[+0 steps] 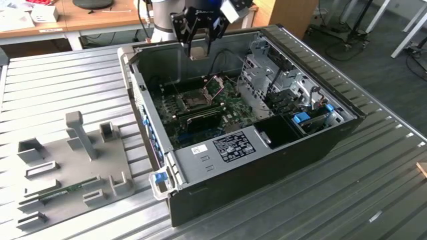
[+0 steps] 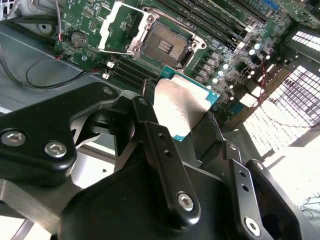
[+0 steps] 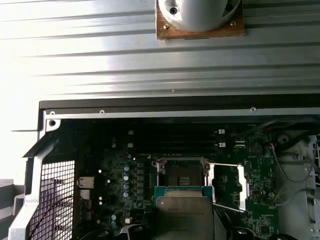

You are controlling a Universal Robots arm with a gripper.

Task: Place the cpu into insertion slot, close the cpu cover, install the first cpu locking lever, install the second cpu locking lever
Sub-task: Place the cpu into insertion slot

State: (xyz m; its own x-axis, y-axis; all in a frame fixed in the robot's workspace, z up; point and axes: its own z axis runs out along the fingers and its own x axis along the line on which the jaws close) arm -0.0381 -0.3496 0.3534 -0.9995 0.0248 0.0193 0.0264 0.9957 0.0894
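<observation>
While my pincer [image 1: 199, 52] is clamped on the cpu [image 2: 180, 107], hanging above the open insertion slot [image 2: 165, 46] with the cpu cover [image 2: 107, 30] flipped back, I'd square it up and lower it flat, no forcing.

Dull silver-grey metal on the cpu [image 2: 182, 107]; matt black metal on the claw [image 2: 176, 112]; shiny bare metal on the cpu cover [image 2: 108, 25]; ribbed, satin-grey metal across the table [image 1: 373, 165].

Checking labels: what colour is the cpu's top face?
The cpu top is dull silver-grey; clearest in the second wrist view.
</observation>
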